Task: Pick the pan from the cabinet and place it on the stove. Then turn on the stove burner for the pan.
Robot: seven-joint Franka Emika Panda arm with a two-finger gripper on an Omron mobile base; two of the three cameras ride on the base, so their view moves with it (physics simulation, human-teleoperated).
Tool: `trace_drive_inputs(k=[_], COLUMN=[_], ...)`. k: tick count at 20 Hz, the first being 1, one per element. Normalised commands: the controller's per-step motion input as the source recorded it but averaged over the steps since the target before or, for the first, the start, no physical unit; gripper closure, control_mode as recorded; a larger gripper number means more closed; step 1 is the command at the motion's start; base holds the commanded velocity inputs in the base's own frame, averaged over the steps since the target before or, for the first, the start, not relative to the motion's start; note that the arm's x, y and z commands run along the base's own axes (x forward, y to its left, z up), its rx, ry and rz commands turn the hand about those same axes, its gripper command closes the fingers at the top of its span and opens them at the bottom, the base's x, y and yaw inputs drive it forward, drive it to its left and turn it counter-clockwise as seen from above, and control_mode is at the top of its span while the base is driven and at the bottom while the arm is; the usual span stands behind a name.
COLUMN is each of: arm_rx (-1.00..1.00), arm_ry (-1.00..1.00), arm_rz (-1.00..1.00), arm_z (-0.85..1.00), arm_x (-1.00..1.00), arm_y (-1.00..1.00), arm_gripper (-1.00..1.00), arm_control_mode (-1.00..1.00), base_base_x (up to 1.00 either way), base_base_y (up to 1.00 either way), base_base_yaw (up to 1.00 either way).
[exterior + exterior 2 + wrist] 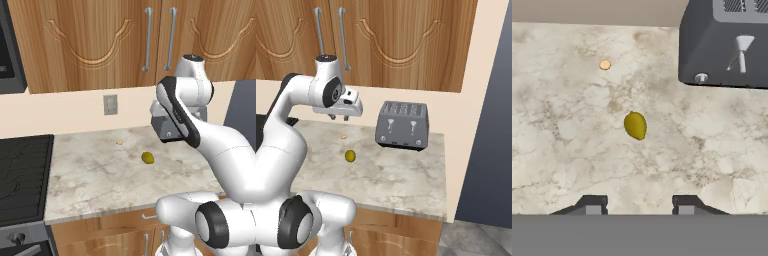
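1. Marbled beige counter fills the middle of the left base view; a cream wall with a grey outlet plate runs behind it.
2. Cabinet spans the top of the frame in both base views; both doors are shut, with two vertical silver bar handles side by side at upper centre-right of the left base view.
3. Pan: cannot be located; the closed doors hide whatever is inside.
4. Stove: black grates at the lower-left edge of the left base view, touching the counter's left end; round knob on the grey front panel at bottom left.
5. Gripper hangs pointing down over the counter, left of centre in the right base view, below the cabinet handles and well apart from them and from the stove.
6. Fingers stand apart with nothing between them; counter shows through the gap.
7. Small yellow-green fruit lies on the counter at centre of the hand view; a tiny tan crumb-like item lies at upper left.
8. Grey toaster sits centre-right in the right base view, against the wall.
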Motion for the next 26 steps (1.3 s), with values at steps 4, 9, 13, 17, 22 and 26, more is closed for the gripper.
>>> trace_drive_inputs(k=[4,9,13,17,22,26], arm_rx=[0.00,0.00,-0.01,-0.02,0.00,0.00], arm_ry=[-0.02,-0.24,-0.38,-0.39,-0.32,-0.30], arm_rz=[0.00,-0.05,-0.03,-0.03,-0.01,0.00], arm_z=[0.00,0.05,0.18,0.35,0.52,0.57], arm_x=[-0.10,-0.32,-0.32,-0.10,0.01,0.13], arm_y=[0.00,0.00,-0.04,-0.01,0.00,0.02], arm_gripper=[-1.00,-1.00,-1.00,-1.00,-1.00,-1.00], arm_control_mode=[-1.00,-1.00,-1.00,-1.00,-1.00,-1.00], base_base_x=[0.00,0.00,0.00,0.00,0.00,0.00], base_base_y=[0.00,0.00,0.00,0.00,0.00,0.00], base_base_yaw=[0.00,0.00,0.00,0.00,0.00,0.00])
